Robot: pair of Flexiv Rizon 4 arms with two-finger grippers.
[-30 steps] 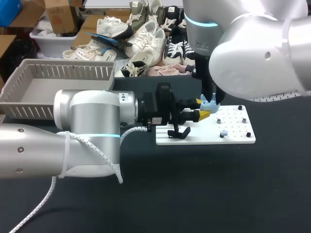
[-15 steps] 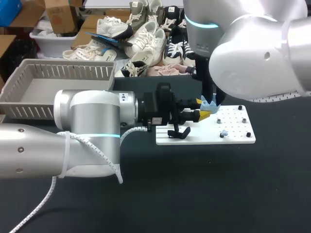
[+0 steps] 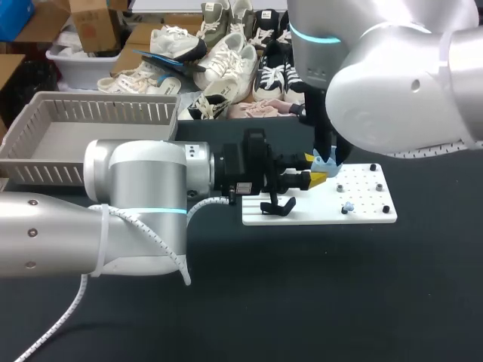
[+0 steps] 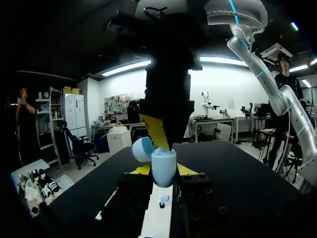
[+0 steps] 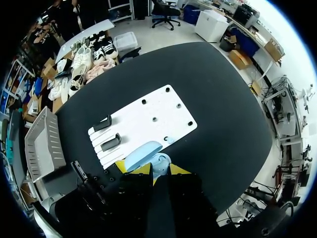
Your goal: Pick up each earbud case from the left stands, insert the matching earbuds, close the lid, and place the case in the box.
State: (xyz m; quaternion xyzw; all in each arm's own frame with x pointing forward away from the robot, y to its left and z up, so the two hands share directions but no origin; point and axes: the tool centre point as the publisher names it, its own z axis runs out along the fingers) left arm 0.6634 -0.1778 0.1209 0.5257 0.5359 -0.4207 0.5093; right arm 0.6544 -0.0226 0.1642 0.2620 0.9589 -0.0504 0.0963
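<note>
Left wrist view shows the earbud case (image 4: 164, 166) as a smooth, pale blue, egg-shaped shell held upright, its rounded lid (image 4: 142, 148) swung open to one side. The left tool (image 4: 163, 171) is clenched on it, with a yellow tip pressed against each flank of the case body. The right tool (image 5: 156, 168) hangs directly over the case's open mouth; whether it grips anything cannot be told.

Under both tools lies a flat white board (image 3: 317, 216), dotted with small holes and set with short black pegs. A small pale blue earbud (image 3: 348, 205) sits on this board near the left tool's tips, apart from the case. Two black hook-shaped stands (image 5: 111, 142) rise from the slotted end of the board, below the left tool's body.

The board rests on a matte black counter (image 3: 302, 302). A grey plastic box (image 3: 90, 113) with slatted walls stands well apart from both tools, back along the left arm.
</note>
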